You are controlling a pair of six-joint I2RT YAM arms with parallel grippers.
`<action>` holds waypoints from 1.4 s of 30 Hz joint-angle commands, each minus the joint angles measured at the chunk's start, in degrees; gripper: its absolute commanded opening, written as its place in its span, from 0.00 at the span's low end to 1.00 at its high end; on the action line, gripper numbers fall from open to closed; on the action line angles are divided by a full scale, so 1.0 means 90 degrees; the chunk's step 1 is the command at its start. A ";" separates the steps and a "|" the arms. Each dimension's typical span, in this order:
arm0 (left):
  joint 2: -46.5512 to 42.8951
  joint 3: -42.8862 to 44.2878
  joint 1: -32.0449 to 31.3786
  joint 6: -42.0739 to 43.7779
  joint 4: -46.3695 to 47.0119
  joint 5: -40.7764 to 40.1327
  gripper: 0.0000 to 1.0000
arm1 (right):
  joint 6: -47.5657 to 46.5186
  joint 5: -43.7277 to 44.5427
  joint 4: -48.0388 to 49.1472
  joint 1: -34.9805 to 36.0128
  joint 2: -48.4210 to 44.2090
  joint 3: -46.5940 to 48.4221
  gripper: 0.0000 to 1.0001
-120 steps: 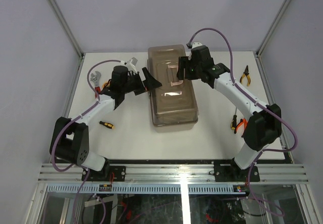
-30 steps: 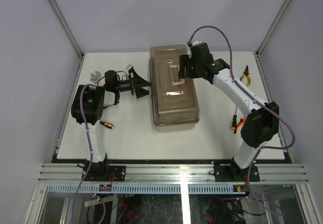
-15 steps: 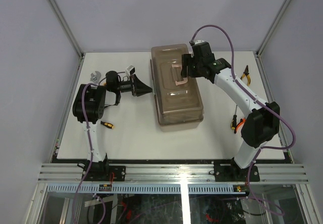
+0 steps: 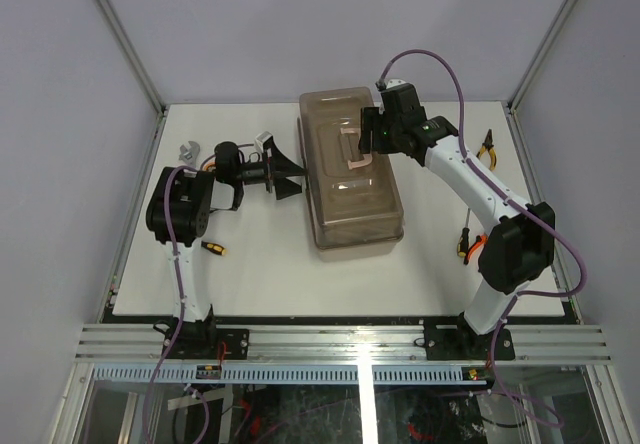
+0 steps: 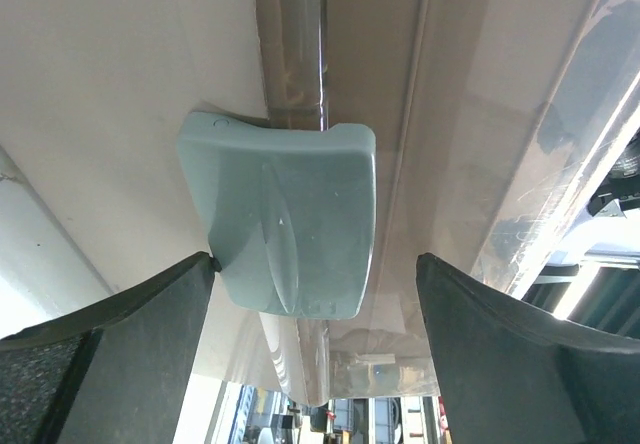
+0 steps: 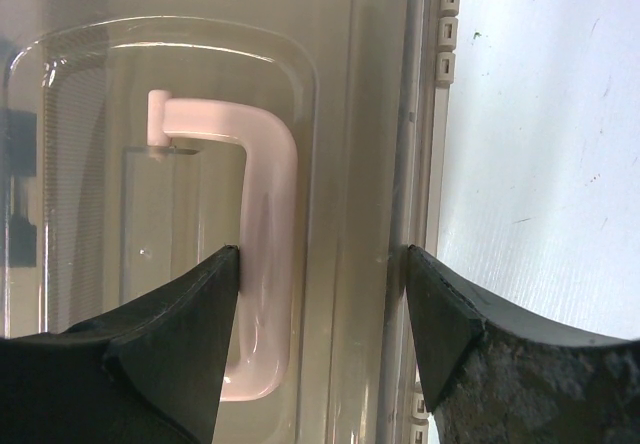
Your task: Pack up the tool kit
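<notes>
The toolbox [image 4: 355,214] stands shut on the table [image 4: 260,274], at the middle and toward the back edge, with its long side running front to back and slightly askew. Its smoky brown lid [image 6: 200,54] is down, and the pale handle [image 6: 270,214] lies flat in the recess on top.

The right gripper [image 4: 368,139] hangs over the lid's back half with its jaws apart. In its wrist view the fingers [image 6: 170,364] straddle the long bar of the handle and the lid's right rim. The bar sits right by one fingertip; I cannot tell whether they touch. The rim sits against the other fingertip. Whether the lid is clamped between them I cannot tell either.

The left gripper [image 4: 292,174] lies level, pointing at the toolbox's left wall. It is spread wide and holds nothing. From its wrist camera a grey-blue latch [image 5: 290,219] on that wall shows between the two fingers [image 5: 120,364]. One tip is right at the latch's corner, and the other is well clear.

Loose tools lie around the toolbox:
- A wrench [image 4: 187,150] is near the left edge, behind the left arm.
- A yellow-and-black screwdriver [image 4: 212,248] lies toward the front left.
- Pliers [image 4: 487,149] with yellow handles sit by the right edge, toward the back.
- A red-handled tool, too small to name, and another yellow-and-black screwdriver are partly hidden by the right arm.
</notes>
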 commanded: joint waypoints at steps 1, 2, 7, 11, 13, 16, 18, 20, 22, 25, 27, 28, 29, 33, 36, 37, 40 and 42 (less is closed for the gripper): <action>-0.0023 0.0054 -0.0351 -0.0061 0.0339 0.0009 0.82 | -0.0060 -0.0673 -0.1276 0.0340 0.0577 -0.0508 0.63; -0.0003 0.0076 -0.0355 -0.0074 0.0354 -0.0016 0.82 | -0.0057 -0.0669 -0.1276 0.0338 0.0582 -0.0496 0.63; 0.0119 0.0136 -0.0361 -0.0163 0.0504 -0.0136 0.80 | -0.0044 -0.0678 -0.1299 0.0346 0.0620 -0.0427 0.63; 0.0288 0.0183 -0.0355 -0.0314 0.0730 -0.0185 0.78 | -0.0046 -0.0670 -0.1342 0.0364 0.0641 -0.0383 0.63; 0.0340 0.0214 -0.0356 -0.0361 0.0815 -0.0204 0.77 | -0.0061 -0.0668 -0.1361 0.0367 0.0646 -0.0365 0.63; 0.0355 0.0283 -0.0358 -0.0354 0.0847 -0.0253 0.77 | -0.0058 -0.0673 -0.1374 0.0369 0.0651 -0.0361 0.63; 0.0371 0.0336 -0.0355 -0.0361 0.0845 -0.0287 0.76 | -0.0055 -0.0685 -0.1365 0.0375 0.0667 -0.0362 0.62; 0.0375 0.0378 -0.0356 -0.0343 0.0831 -0.0351 0.75 | -0.0032 -0.0695 -0.1364 0.0376 0.0676 -0.0348 0.63; 0.0353 0.0399 -0.0352 -0.0280 0.0729 -0.0452 0.75 | -0.0029 -0.0712 -0.1364 0.0375 0.0697 -0.0336 0.63; 0.0327 0.0422 -0.0346 -0.0089 0.0440 -0.0587 0.75 | -0.0029 -0.0717 -0.1364 0.0375 0.0700 -0.0327 0.63; 0.0307 0.0441 -0.0346 0.0131 0.0151 -0.0646 0.75 | -0.0039 -0.0707 -0.1371 0.0382 0.0704 -0.0326 0.63; 0.0298 0.0452 -0.0346 0.0223 0.0020 -0.0655 0.75 | -0.0047 -0.0712 -0.1372 0.0379 0.0709 -0.0326 0.62; 0.0287 0.0448 -0.0346 0.0296 -0.0068 -0.0657 0.74 | -0.0048 -0.0708 -0.1374 0.0375 0.0709 -0.0318 0.63; 0.0315 0.0445 -0.0343 0.0341 -0.0113 -0.0711 0.68 | -0.0038 -0.0717 -0.1371 0.0379 0.0719 -0.0311 0.63; 0.0354 0.0434 -0.0348 0.0347 -0.0130 -0.0733 0.62 | -0.0049 -0.0722 -0.1376 0.0374 0.0729 -0.0303 0.63; 0.0361 0.0429 -0.0349 0.0349 -0.0131 -0.0733 0.60 | -0.0040 -0.0718 -0.1383 0.0376 0.0729 -0.0291 0.63; 0.0377 0.0423 -0.0346 0.0351 -0.0120 -0.0741 0.50 | -0.0044 -0.0715 -0.1394 0.0374 0.0738 -0.0278 0.63; 0.0387 0.0418 -0.0351 0.0343 -0.0120 -0.0735 0.42 | -0.0039 -0.0716 -0.1403 0.0376 0.0738 -0.0279 0.63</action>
